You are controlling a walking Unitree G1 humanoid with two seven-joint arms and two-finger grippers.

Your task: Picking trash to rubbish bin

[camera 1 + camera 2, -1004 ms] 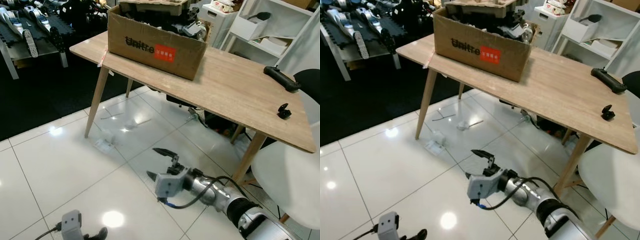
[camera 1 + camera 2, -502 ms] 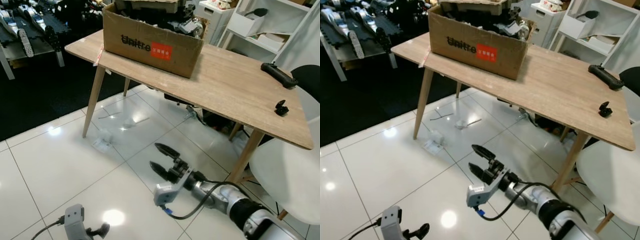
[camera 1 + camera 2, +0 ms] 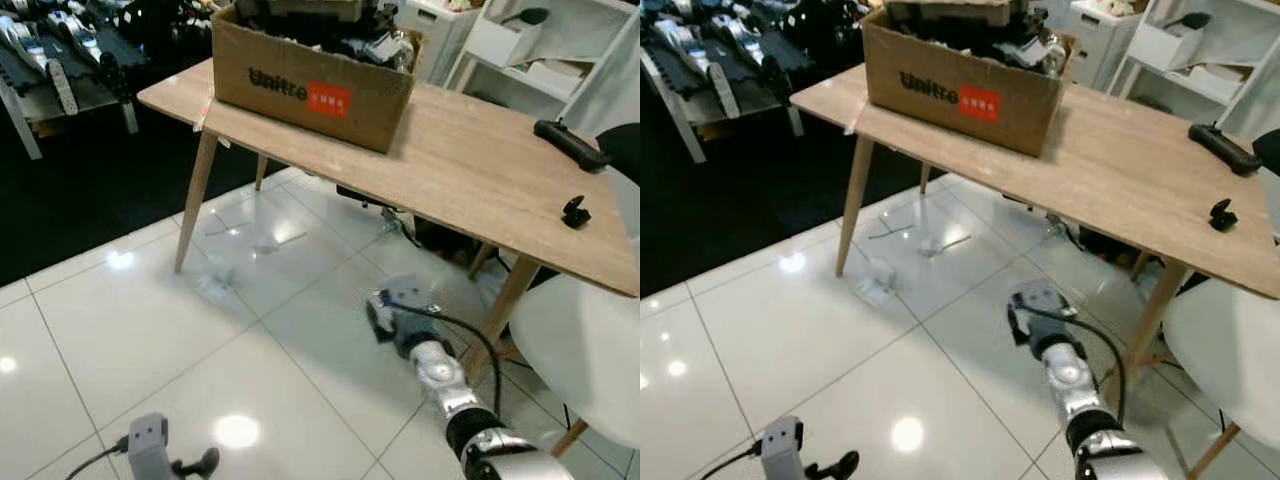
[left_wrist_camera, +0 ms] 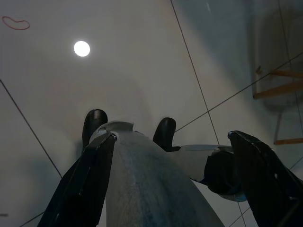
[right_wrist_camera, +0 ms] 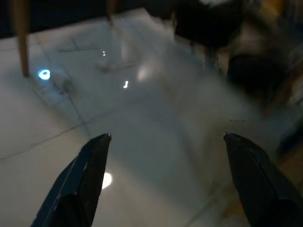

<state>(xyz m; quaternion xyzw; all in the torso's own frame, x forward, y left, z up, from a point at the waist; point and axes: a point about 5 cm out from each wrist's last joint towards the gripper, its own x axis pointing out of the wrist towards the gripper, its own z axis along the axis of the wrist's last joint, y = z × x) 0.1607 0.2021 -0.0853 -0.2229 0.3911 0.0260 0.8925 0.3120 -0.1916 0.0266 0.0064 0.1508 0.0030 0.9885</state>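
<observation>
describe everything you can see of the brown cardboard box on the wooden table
The brown cardboard box is open-topped, printed with dark "Unitree" lettering and a red label on its long side. It stands upright, flat on the light wooden table, near the table's far left end. It is filled above its rim with dark parts and a cardboard insert.

A wooden worktop carries a cardboard box, a black remote and a small black clip. Scraps of litter lie on the white tiled floor.
</observation>
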